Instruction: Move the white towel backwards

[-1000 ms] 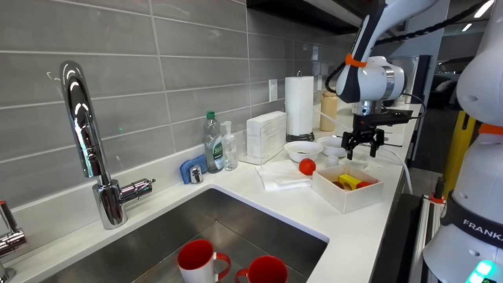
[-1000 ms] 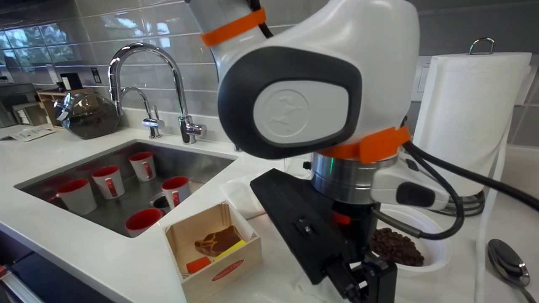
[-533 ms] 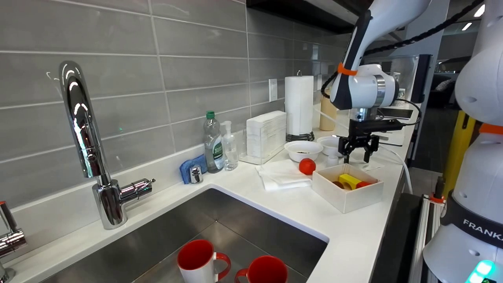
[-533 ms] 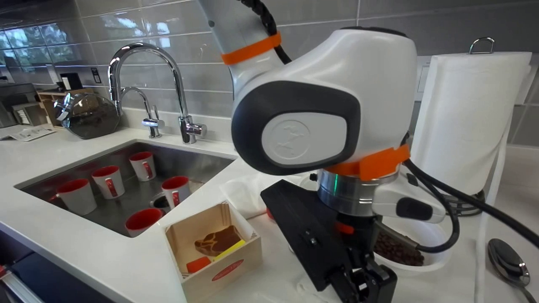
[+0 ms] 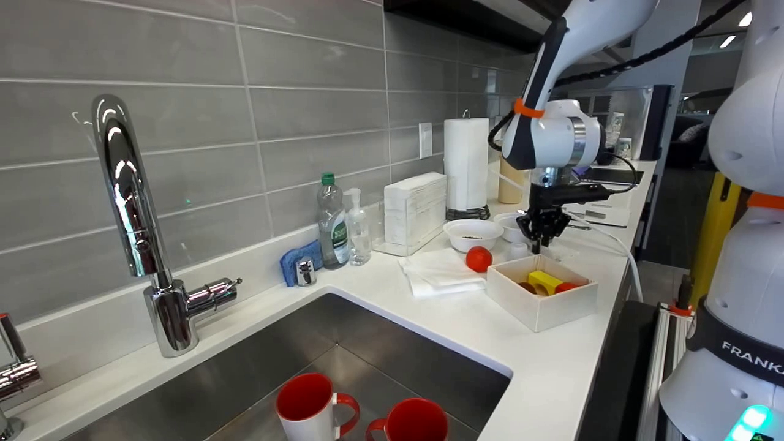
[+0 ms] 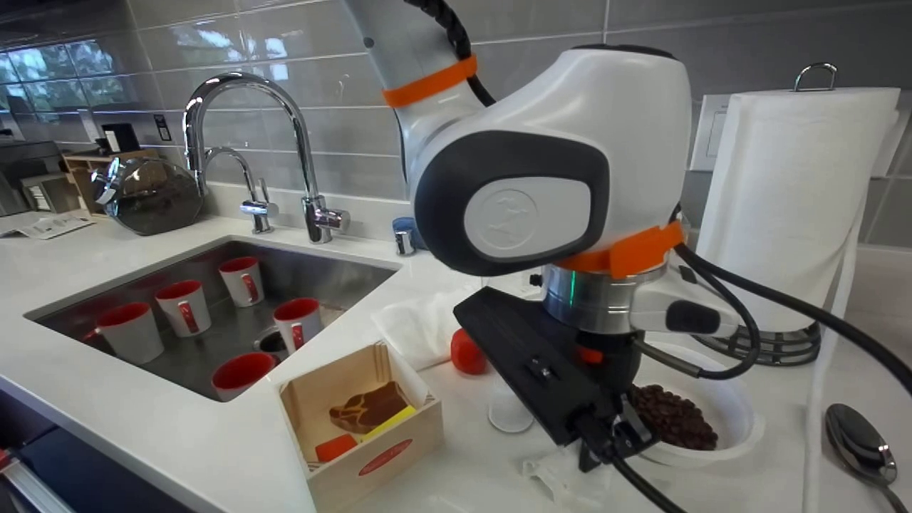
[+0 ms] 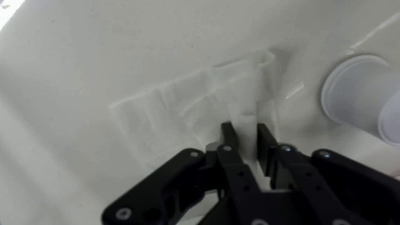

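Observation:
The white towel (image 7: 187, 115) lies rumpled and flat on the white counter below my gripper (image 7: 244, 124) in the wrist view. Part of it rises as a fold between the fingers (image 7: 229, 134), which stand a narrow gap apart. Whether they pinch this fold cannot be told. In an exterior view a crumpled piece of the towel (image 6: 563, 479) shows under the arm. My gripper (image 5: 537, 246) points down just behind the wooden box in an exterior view, its tips low over the counter.
A small whitish cup (image 7: 353, 90) lies right of the towel. Near the gripper stand the wooden box (image 5: 551, 312) with toy food, a red ball (image 5: 479, 260) and a bowl (image 6: 744, 431) of beans. Folded white napkins (image 5: 438, 269) lie beside the sink (image 5: 422, 324).
In an exterior view the gripper has moved left and a little lower, behind the box. Its jaws have come from wide apart to nearly together. The towel's earlier shape is hard to see.

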Robot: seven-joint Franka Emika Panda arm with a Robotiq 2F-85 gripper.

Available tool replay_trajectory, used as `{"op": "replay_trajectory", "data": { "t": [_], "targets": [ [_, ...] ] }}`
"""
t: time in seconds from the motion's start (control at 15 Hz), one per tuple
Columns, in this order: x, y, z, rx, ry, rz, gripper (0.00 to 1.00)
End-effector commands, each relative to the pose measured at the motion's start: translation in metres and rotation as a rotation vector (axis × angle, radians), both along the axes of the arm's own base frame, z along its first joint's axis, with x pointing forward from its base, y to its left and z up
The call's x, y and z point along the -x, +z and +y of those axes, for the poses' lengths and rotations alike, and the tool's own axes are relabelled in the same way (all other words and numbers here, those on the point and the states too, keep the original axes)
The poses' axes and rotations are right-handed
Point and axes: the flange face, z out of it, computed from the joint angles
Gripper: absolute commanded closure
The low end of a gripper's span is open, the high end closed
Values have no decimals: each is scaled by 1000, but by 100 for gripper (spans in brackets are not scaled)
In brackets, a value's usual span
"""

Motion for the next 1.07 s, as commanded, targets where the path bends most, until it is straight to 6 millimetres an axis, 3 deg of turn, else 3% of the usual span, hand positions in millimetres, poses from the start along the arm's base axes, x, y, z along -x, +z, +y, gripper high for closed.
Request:
{"op": "replay_trajectory", "data": {
  "t": [0.0, 0.33, 0.53, 0.73, 1.0],
  "targets": [
    [-15, 19, 9, -11, 49, -28, 100],
    [-24, 55, 26, -66, 189, 162, 100],
    [-32, 96, 31, -23, 207, 242, 100],
    [-41, 131, 59, -53, 268, 209, 100],
    [-52, 156, 111, -50, 338, 121, 100]
  ]
}}
